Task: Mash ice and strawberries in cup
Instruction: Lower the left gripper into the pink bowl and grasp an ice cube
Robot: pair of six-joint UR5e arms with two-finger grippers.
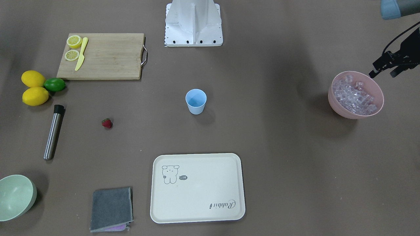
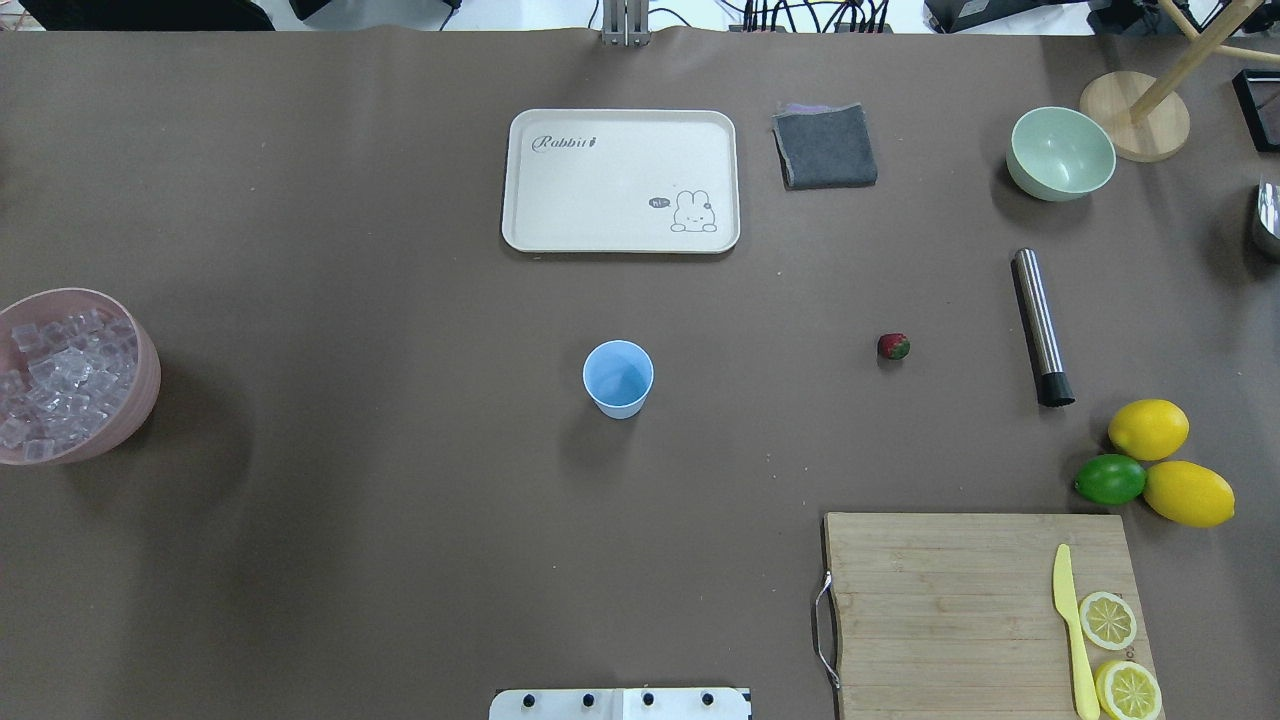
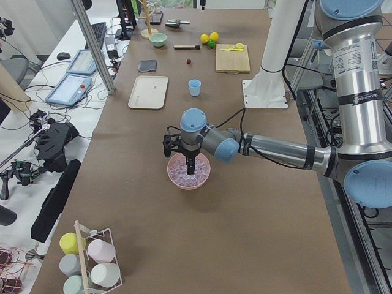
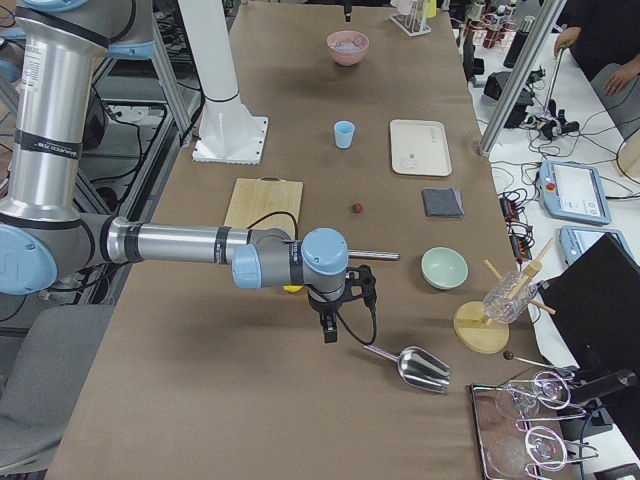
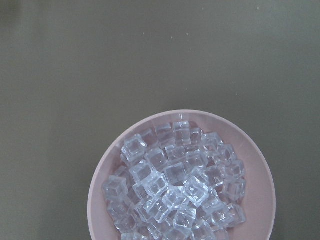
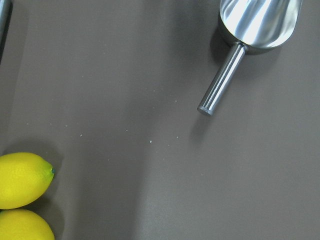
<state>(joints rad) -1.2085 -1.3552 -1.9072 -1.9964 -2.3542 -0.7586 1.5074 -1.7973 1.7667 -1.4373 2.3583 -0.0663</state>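
You are working on a table (image 2: 300, 560) under a plain brown cover, with side desks of tablets (image 3: 67, 89) and cables beyond it.

The left gripper (image 3: 190, 171) hangs over the pink bowl (image 1: 331, 98). The ice (image 5: 175, 185) is heaped right below its jaws, and they stand wide open. The cup (image 2: 618, 378) stands upright mid-table, well apart from both grippers.

The right gripper (image 4: 329, 335) hovers above the brown cover, and its jaws are wide open too. A steel scoop (image 6: 257, 22) lies just beside them and two lemons (image 6: 22, 180) are near. A steel rod (image 2: 1040, 325) lies between those jaws and the strawberry (image 2: 894, 346). The cutting board (image 2: 950, 600) and the cream tray (image 2: 620, 215) sit farther off.
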